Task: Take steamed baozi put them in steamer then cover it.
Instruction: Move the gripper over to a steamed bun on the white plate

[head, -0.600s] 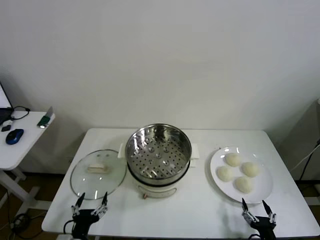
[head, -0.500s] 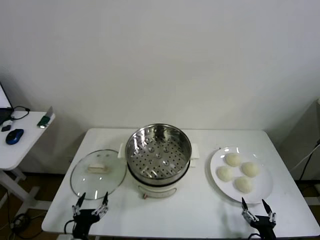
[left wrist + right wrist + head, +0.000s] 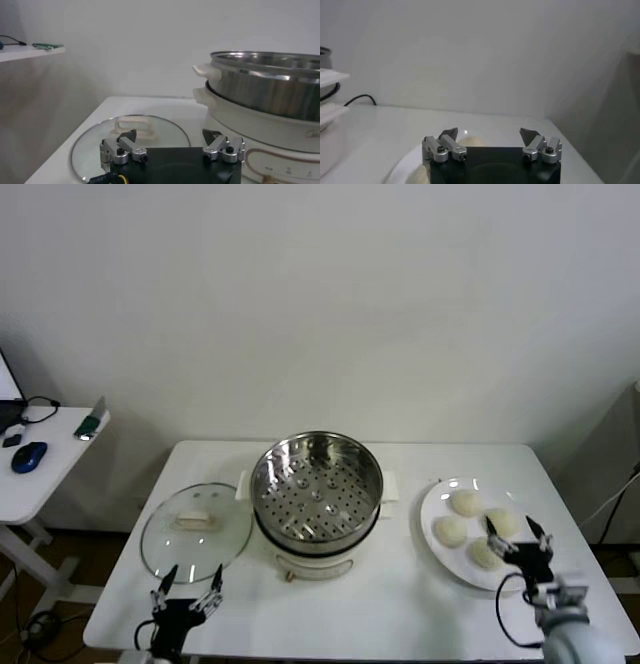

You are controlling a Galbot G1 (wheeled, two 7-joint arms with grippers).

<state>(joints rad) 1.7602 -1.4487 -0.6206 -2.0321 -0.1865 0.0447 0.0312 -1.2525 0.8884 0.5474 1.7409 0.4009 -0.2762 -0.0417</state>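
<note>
- While the left gripper [image 3: 186,585] waits at the near edge of the white table [image 3: 400,604], its jaws stand wide apart with nothing between them, just in front of the cover [image 3: 196,531].
- That cover, a clear glass lid with a cream handle, lies flat on the table to the left of the steamer [image 3: 317,502], close beside it.
- Uncovered, the steamer sits mid-table and shows only its bare perforated tray.
- Four steamed baozi [image 3: 465,503] sit together on a white plate [image 3: 433,506] to the right of the steamer.
- Over the plate's near right part hangs the right gripper [image 3: 518,536], jaws spread wide and holding nothing, above the nearest buns.
- Off to the left stands a side table [image 3: 30,479] with a blue mouse [image 3: 29,456].
</note>
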